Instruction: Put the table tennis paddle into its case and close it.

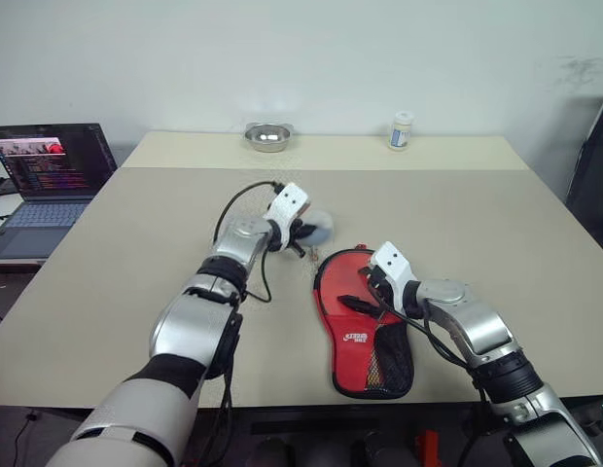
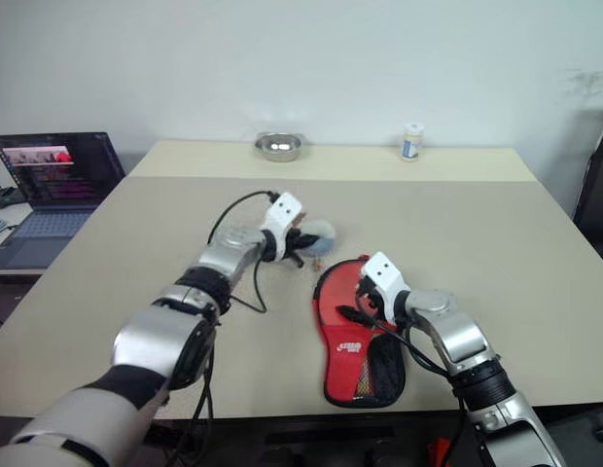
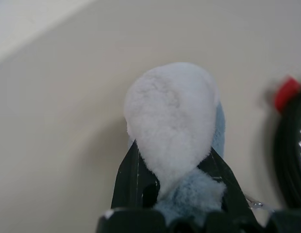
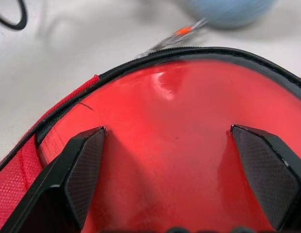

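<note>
The case (image 1: 365,326) lies flat on the tabletop (image 1: 477,224) near its front edge, its round red end pointing away from the robot and its narrow end with the black mesh pocket toward it. The red face of the table tennis paddle (image 4: 179,145) shows through the clear front, so the paddle sits inside. A zip pull with an orange tag (image 4: 182,33) lies just past the case's black rim.

The right pincer (image 1: 372,297) hovers over the round end, its two black fingers (image 4: 80,170) spread wide with nothing between them.

Just beyond the case, the left pincer (image 3: 172,179) is clamped on a fluffy white and pale blue ball (image 3: 172,116).

At the tabletop's far edge stand a metal bowl (image 1: 267,136) and a small white jar (image 1: 402,130). An open laptop (image 1: 49,170) sits off to the left.
</note>
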